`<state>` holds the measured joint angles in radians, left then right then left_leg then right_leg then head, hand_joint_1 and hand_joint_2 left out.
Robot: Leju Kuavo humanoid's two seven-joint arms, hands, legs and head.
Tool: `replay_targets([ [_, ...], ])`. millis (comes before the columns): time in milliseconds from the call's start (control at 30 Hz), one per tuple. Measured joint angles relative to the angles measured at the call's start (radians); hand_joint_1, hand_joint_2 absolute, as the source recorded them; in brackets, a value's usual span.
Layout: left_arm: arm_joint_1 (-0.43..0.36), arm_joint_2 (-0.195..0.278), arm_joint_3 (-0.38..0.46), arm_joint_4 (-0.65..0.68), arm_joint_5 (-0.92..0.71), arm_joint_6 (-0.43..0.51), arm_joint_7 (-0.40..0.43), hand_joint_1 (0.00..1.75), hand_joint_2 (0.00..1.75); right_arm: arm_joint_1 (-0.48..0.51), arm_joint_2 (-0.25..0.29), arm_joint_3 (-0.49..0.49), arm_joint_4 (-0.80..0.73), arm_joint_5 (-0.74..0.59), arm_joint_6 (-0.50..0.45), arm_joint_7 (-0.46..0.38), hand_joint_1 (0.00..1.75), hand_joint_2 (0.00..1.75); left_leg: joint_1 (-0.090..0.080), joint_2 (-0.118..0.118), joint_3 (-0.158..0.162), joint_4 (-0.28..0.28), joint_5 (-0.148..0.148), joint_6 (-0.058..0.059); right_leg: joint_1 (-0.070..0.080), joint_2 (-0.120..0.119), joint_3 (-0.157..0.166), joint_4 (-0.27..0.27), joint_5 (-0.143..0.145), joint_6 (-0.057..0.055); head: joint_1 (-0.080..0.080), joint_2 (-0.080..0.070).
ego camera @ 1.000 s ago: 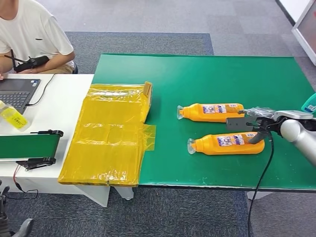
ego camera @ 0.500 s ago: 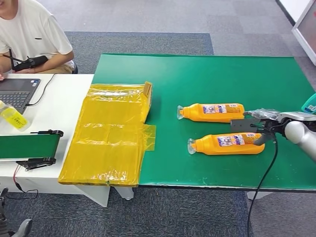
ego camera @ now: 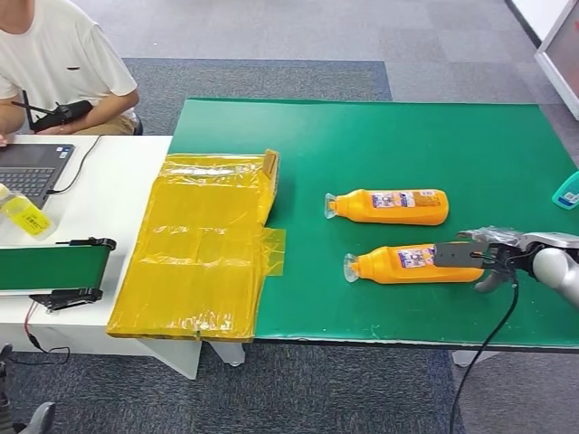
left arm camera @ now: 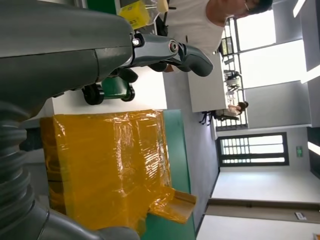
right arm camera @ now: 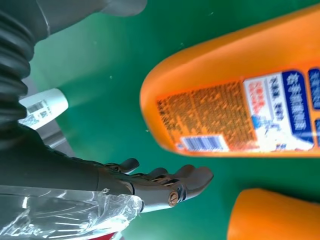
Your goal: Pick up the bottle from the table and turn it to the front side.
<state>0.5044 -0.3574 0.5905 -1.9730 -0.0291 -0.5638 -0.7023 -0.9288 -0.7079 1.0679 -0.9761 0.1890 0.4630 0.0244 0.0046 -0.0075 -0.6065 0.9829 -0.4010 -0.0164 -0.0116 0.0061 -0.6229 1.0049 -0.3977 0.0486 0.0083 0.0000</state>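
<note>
The right robot hand (ego camera: 486,263) reaches in from the right edge over the green worktop (ego camera: 410,154), at the base end of the nearer orange bottle (ego camera: 410,264). In the right wrist view its dark fingers (right arm camera: 177,182) are stretched out and apart, holding nothing; the robot hand (right arm camera: 158,185) is released, close beside the bottle's base (right arm camera: 234,115) without gripping it. Clear plastic film wraps part of the wrist, and a black cable hangs from it over the worktop's near edge. In the head view the hand covers the bottle's base, so contact there is hard to make out.

The nearer bottle lies on its side, cap end pointing left, its printed label facing up. Just beyond it a second orange bottle (ego camera: 387,206) lies parallel, also on its side, apart from the first. To the left of the bottles a cardboard box wrapped in yellow tape lies across the seam between the green worktop and a white worktop (ego camera: 116,190). A small teal object is cut off at the far right edge.

The left robot hand (left arm camera: 166,50) shows in its wrist view, fingers extended with nothing in them. A seated person (ego camera: 58,63) with a laptop (ego camera: 31,167) is at the far left, cropped by the frame.

Compared with a second ago, the right hand has moved from between the two bottles' bases toward the near edge; both bottles lie where they were.
</note>
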Motion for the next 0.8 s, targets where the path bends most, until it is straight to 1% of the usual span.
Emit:
replay_targets([
  [167,-0.005,0.0,0.001,0.0,-0.004,-0.01,0.0,0.0,1.75,0.026,0.009,0.003,0.012,0.026,-0.045,-0.018,0.0,1.75,0.0,0.0,0.0,0.0,0.0,0.0,0.0,0.0,0.0,0.0,0.0,0.0,0.0,0.0],
  [300,-0.01,0.0,0.002,0.0,-0.01,-0.018,0.0,0.0,1.75,0.041,0.031,0.001,0.036,0.056,-0.088,-0.04,0.0,1.75,0.0,0.0,0.0,0.0,0.0,0.0,0.0,0.0,0.0,0.0,0.0,0.0,0.0,0.0],
  [500,-0.016,0.0,0.002,0.0,-0.019,-0.028,0.0,0.0,1.75,0.081,0.09,-0.016,0.088,0.094,-0.143,-0.072,0.0,1.75,0.0,0.0,0.0,0.0,0.0,0.0,0.0,0.0,0.0,0.0,0.0,0.0,0.0,0.0],
  [667,-0.025,0.0,0.008,0.004,-0.023,-0.043,0.0,0.0,1.75,0.118,0.157,-0.038,0.147,0.136,-0.188,-0.088,0.0,1.75,0.0,0.0,0.0,0.0,0.0,0.0,0.0,0.0,0.001,0.0,0.0,0.0,0.0,0.0],
  [800,-0.027,0.0,0.009,0.009,-0.024,-0.044,0.0,0.0,1.75,0.129,0.197,-0.052,0.186,0.156,-0.207,-0.095,0.0,1.75,0.001,0.0,0.001,0.0,0.0,0.0,0.001,0.0,0.001,0.0,0.0,0.0,0.0,0.0],
])
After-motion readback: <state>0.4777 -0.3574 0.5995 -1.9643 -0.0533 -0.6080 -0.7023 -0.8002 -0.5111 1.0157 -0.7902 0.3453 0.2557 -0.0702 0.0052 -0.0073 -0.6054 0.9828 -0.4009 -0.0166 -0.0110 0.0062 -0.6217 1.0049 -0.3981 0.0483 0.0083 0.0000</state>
